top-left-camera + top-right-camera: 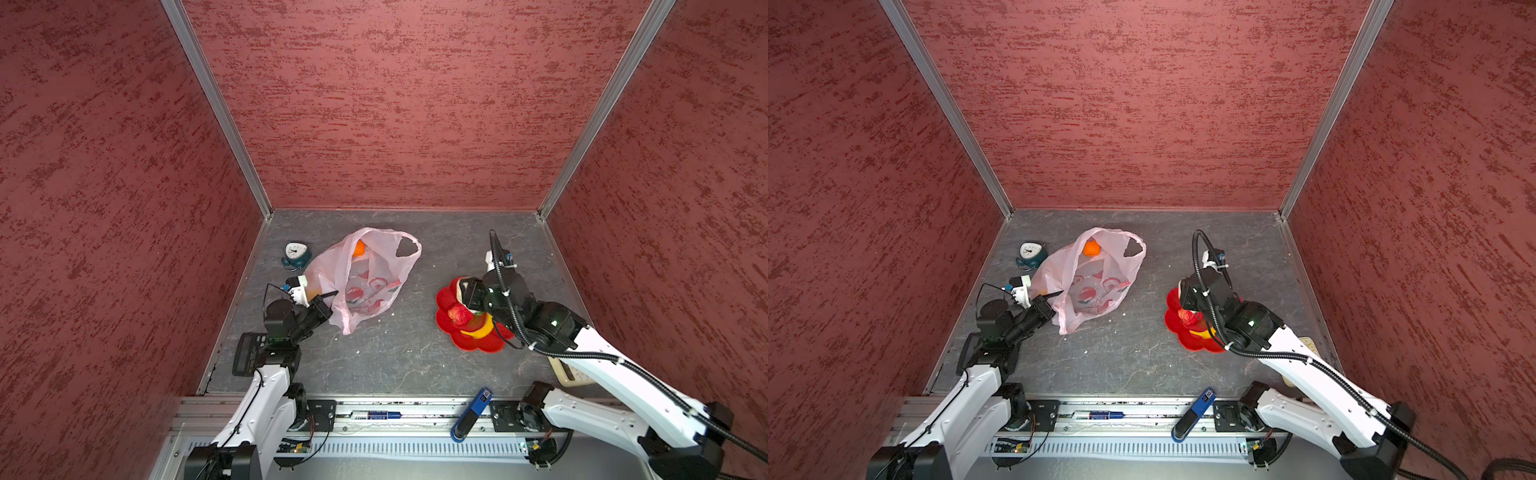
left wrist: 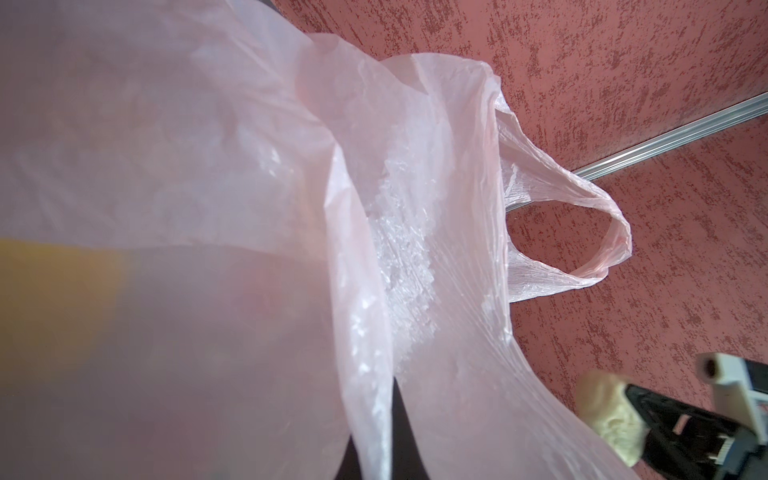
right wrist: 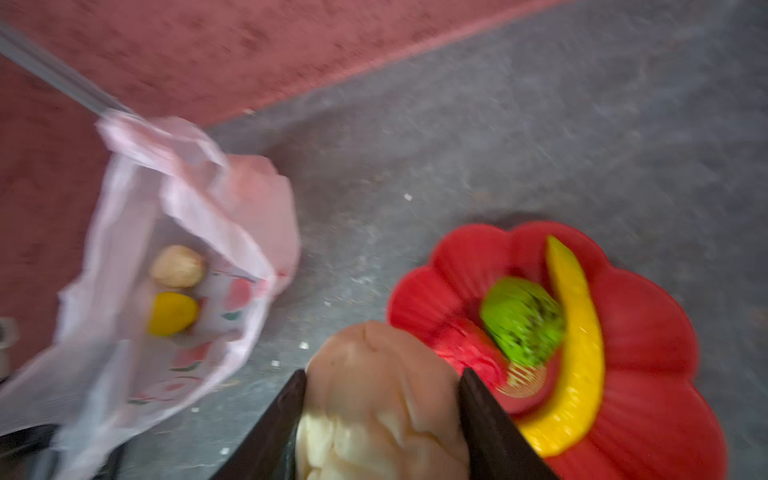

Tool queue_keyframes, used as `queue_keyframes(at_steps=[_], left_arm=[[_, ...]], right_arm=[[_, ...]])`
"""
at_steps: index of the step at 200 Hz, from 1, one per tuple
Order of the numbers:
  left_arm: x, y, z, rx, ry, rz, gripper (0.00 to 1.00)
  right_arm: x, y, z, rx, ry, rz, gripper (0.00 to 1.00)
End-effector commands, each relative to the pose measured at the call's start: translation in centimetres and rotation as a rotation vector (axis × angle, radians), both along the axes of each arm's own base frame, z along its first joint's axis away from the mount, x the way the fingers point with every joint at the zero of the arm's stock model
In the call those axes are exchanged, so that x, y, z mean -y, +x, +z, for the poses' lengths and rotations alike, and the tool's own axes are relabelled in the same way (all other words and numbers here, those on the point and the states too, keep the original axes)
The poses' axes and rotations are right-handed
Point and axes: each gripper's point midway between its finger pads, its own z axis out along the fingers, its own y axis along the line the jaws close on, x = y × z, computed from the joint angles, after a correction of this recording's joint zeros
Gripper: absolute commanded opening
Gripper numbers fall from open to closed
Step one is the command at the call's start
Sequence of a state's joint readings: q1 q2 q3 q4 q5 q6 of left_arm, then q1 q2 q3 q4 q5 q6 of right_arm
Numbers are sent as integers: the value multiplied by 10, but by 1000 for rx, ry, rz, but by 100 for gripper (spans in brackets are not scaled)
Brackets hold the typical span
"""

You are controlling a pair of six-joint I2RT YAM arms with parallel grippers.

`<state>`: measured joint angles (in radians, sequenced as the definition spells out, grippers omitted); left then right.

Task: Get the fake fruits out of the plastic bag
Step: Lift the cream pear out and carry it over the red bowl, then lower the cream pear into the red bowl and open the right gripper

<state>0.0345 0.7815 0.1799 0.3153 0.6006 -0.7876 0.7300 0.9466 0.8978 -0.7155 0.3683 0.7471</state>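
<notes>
Grey tabletop (image 1: pixel 395 353), red walls: the bag (image 1: pixel 365 278) lies left of centre, mouth open, with an orange (image 1: pixel 359 248), a lemon (image 3: pixel 172 313) and a cream lump (image 3: pixel 178 267) inside. My left claw (image 1: pixel 328 296) is clamped shut on the bag's near edge. My right claw (image 3: pixel 382 374) grips a second cream lump (image 3: pixel 374 415) above the edge of the red plate (image 3: pixel 648 340), where banana (image 3: pixel 577 353), green ball (image 3: pixel 521 328) and strawberry (image 3: pixel 469 349) lie.
</notes>
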Motion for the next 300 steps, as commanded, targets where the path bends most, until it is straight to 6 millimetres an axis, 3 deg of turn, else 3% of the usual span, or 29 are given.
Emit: queue_keyframes(at_steps=[1,42,109,194,231,273,300], left_arm=[[-2,3,11,41,22,5,1],[-2,3,10,34,22,4,1],[-2,3,9,33,24,1,1],[-2,3,6,27,25,4,1],[-2,3,6,28,24,2,2],[-2,2,4,24,23,4,1],[-2,2,5,26,23,3,2]], right_arm=[[33,-13,-37,-93,-9,-147,20],[52,-21,-81,-177,-6,-236,22],[61,-14,-126,-240,14,-284,24],[68,-11,-137,-254,11,-312,30],[68,-10,-139,-253,16,-316,41],[70,-10,-138,-251,6,-321,61],[70,-8,-135,-242,1,-316,67]])
